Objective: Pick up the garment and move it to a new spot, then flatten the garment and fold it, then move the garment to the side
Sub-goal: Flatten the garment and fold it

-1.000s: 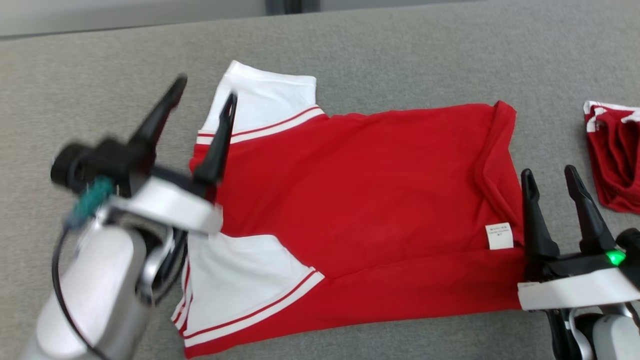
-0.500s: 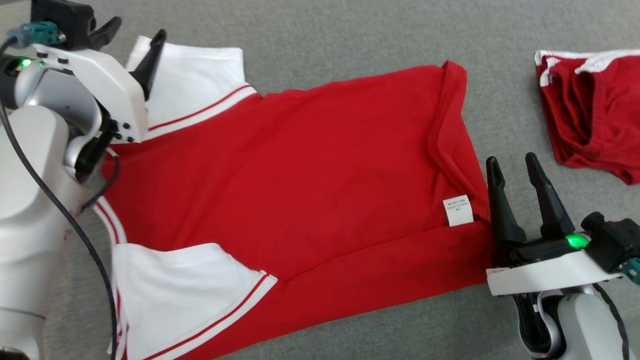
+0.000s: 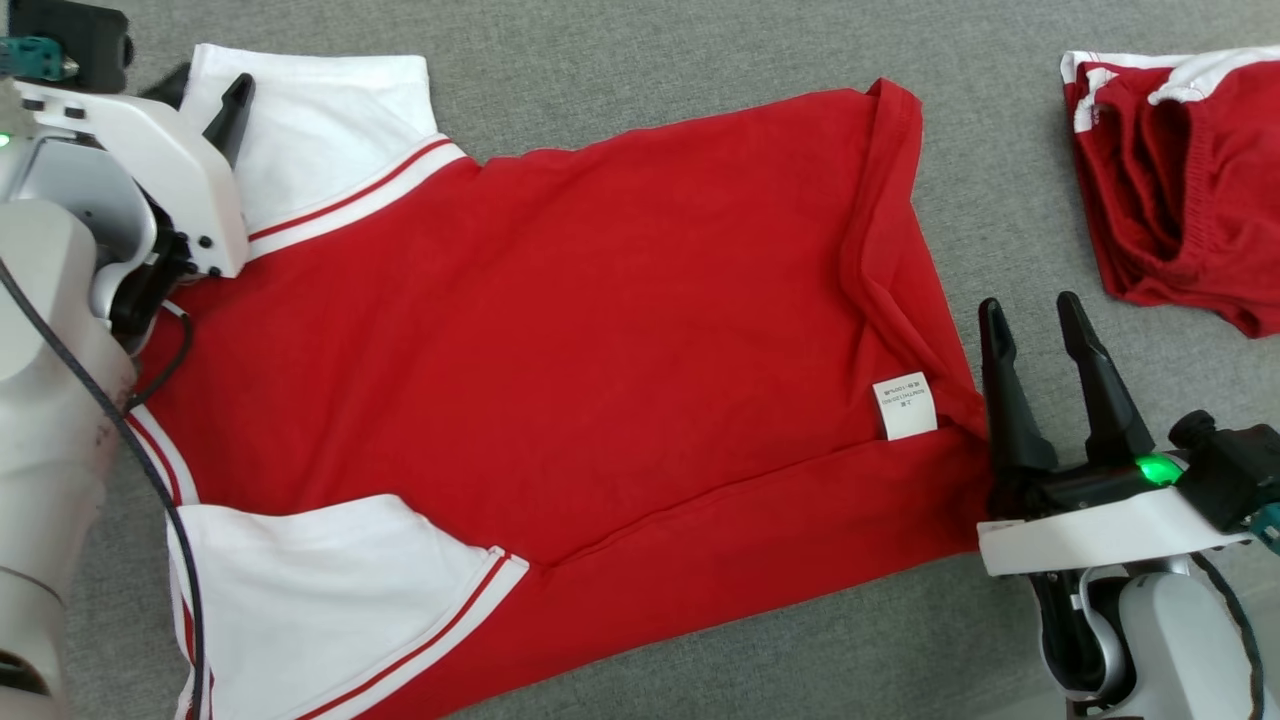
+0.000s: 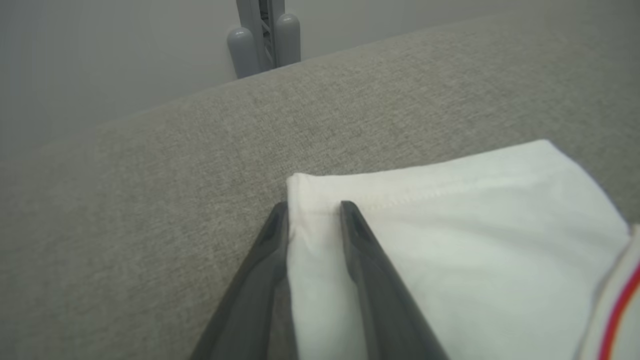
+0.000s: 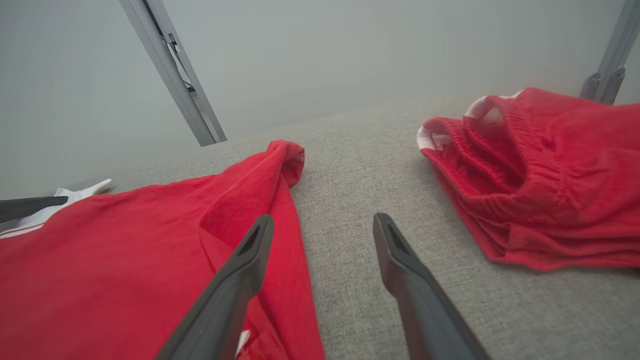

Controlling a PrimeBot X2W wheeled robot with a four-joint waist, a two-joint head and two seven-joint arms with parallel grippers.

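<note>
Shirt [image 3: 600, 330], red with white sleeves, spread flat on grey cushion [image 3: 700, 60]; left claw [image 4: 313, 206] straddles sleeve [image 4: 450, 225] corner, jaws apart, cloth not yet pinched; right claw [image 3: 1029, 302] wide open beside hem; best pinched firmly through both layers before folding.

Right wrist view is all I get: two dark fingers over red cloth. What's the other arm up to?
Observer: The left gripper is at the hem corner of the shirt's far white sleeve, straddling that corner.
Operator: Has it pinched the cloth?
Observer: Not yet. Its fingers stand apart, with flat cloth between them.
Operator: Is there a second sleeve?
Observer: Yes, the near white sleeve lies flat at the shirt's near left corner.
</note>
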